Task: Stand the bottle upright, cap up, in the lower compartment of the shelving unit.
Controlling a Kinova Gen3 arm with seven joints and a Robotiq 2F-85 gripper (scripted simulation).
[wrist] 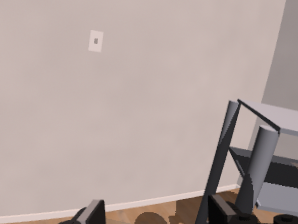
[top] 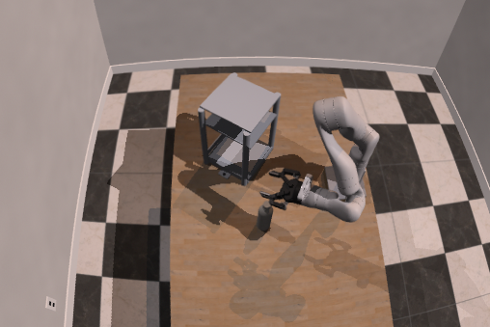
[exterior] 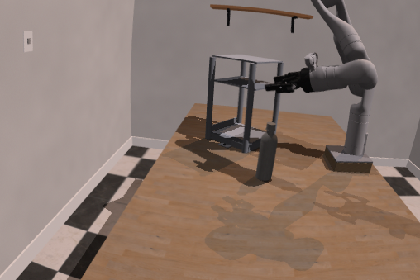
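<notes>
Standing outside the shelving unit: the bottle.

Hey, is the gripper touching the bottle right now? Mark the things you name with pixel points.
Apart: the exterior view shows the gripper (top: pixel 266 183) (exterior: pixel 270 83) raised well above the cap of the bottle (top: pixel 264 218) (exterior: pixel 267 156).

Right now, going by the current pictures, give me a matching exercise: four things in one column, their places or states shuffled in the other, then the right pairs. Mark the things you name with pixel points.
Things
1. bottle (top: pixel 264 218) (exterior: pixel 267 156)
2. gripper (top: pixel 283 190) (exterior: pixel 281 83)
3. wooden wall shelf (exterior: pixel 261 11)
4. shelving unit (top: pixel 241 102) (exterior: pixel 250 109) (wrist: pixel 260 155)

Places or states
A. fixed to the wall on two black brackets
B. standing upright on the wooden table (top: pixel 289 272) (exterior: pixel 174 245)
C. standing on four posts, with a flat top board
D. open, with nothing between its fingers

Right pairs
1-B
2-D
3-A
4-C
</notes>
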